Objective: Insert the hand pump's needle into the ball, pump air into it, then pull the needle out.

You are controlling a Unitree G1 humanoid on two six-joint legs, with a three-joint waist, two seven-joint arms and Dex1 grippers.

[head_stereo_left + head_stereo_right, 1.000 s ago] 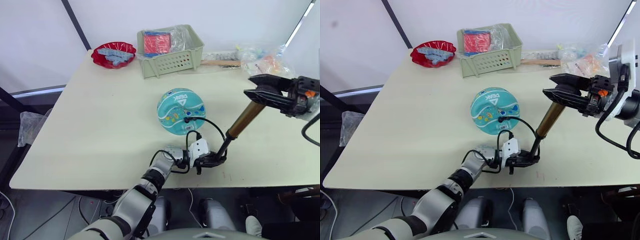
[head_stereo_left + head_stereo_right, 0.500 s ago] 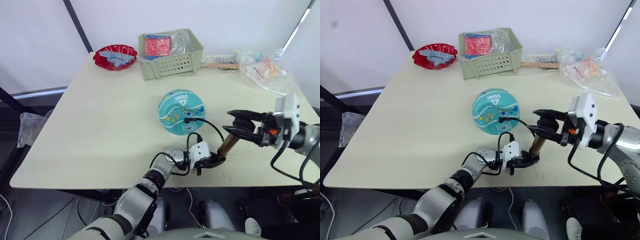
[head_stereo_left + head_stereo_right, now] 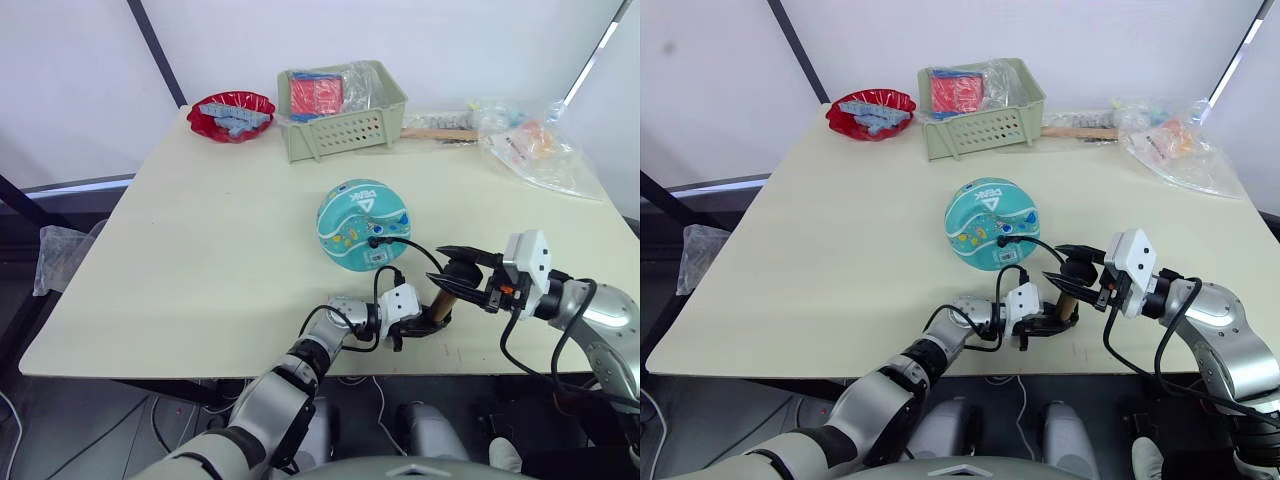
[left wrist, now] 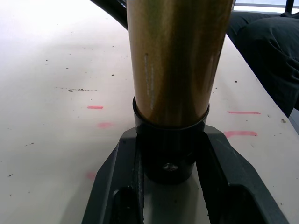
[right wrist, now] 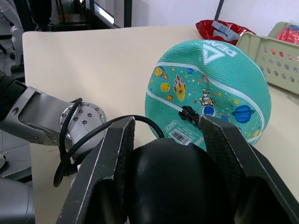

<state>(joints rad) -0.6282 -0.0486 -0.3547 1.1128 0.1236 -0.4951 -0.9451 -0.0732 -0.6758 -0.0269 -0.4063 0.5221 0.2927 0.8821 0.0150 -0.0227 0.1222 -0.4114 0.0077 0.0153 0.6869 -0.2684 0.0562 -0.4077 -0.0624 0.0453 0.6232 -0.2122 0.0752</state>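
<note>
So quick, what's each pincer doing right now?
Left pincer: closed on the pump's bottom end.
Right pincer: closed on the pump's black handle.

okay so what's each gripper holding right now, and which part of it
Both hold the hand pump. The left gripper clamps the black cap at the barrel's base, against the table; the right gripper grips the black T-handle on top.

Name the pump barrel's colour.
Shiny gold-bronze barrel, clearest in the left wrist view.
</note>
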